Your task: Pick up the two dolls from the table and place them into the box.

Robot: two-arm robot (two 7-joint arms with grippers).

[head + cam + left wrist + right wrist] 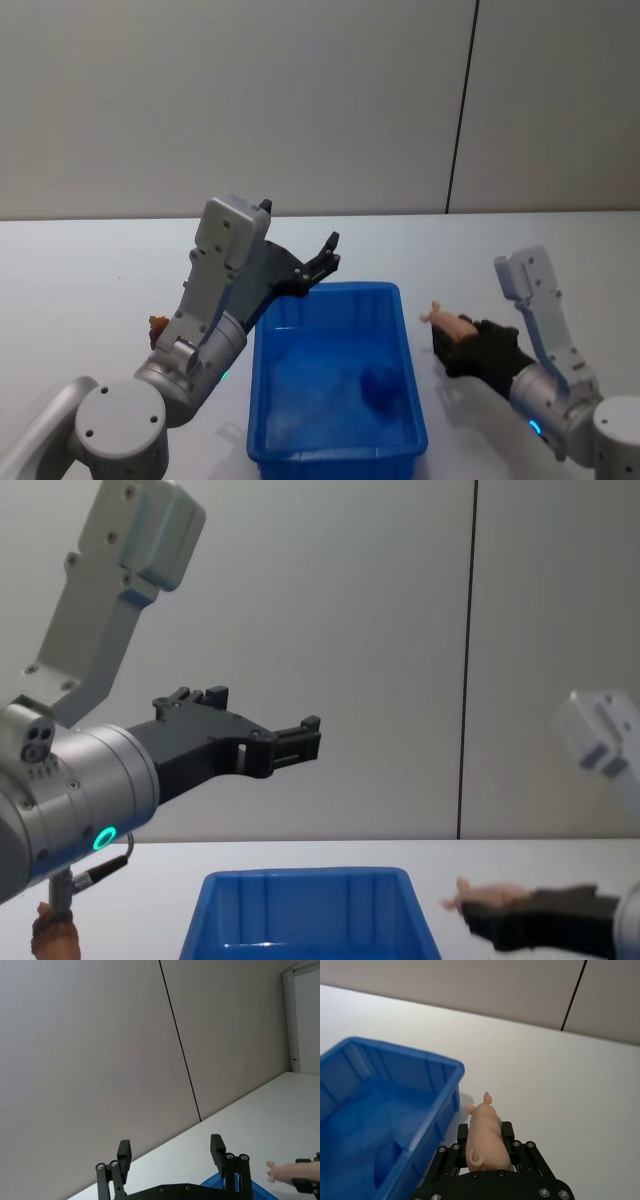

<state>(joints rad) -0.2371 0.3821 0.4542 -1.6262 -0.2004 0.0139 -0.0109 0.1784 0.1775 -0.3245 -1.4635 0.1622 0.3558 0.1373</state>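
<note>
Nothing placed yet by my read: brown doll (pixel 158 326) lies on the table (pixel 90 270) left of the box (pixel 330 291), half hidden behind the left arm, and the left gripper (pixel 328 255) hangs spread and empty above the box's far left corner. Pink doll (pixel 452 323) is clamped in the right gripper (pixel 448 342) just right of the box's right rim, not over it, so one pick is done; both drops and the brown pick are left. Plain white tabletop, grey panelled wall behind with one dark vertical seam (pixel 460 110)
</note>
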